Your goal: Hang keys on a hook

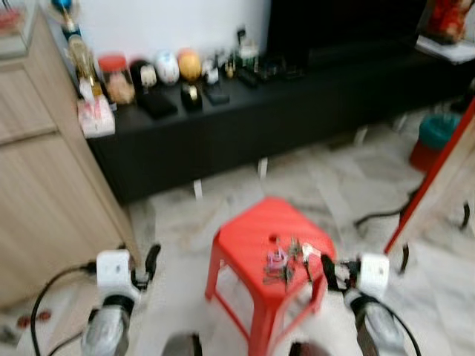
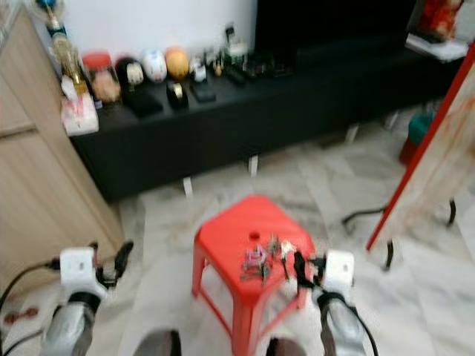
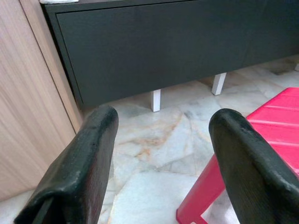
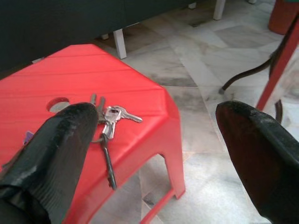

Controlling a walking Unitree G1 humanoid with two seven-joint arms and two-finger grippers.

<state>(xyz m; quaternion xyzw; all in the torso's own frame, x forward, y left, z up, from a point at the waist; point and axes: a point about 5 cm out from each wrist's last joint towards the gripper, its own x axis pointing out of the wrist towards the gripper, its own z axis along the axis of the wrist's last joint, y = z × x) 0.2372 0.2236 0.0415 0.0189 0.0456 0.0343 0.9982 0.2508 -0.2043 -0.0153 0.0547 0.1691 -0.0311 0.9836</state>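
Keys (image 4: 108, 122) are laid on the stool (image 1: 252, 236), toward its right edge. Behind the stool a low cabinet (image 1: 297, 111) is set; the wooden cupboard (image 1: 44, 185) stands left.

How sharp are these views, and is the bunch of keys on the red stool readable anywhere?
Both eye views are motion-blurred: the keys on the red stool are a smeared cluster. The right wrist view is sharp on the keys, with the near fingers soft. The left wrist view is evenly lit, with no glare.
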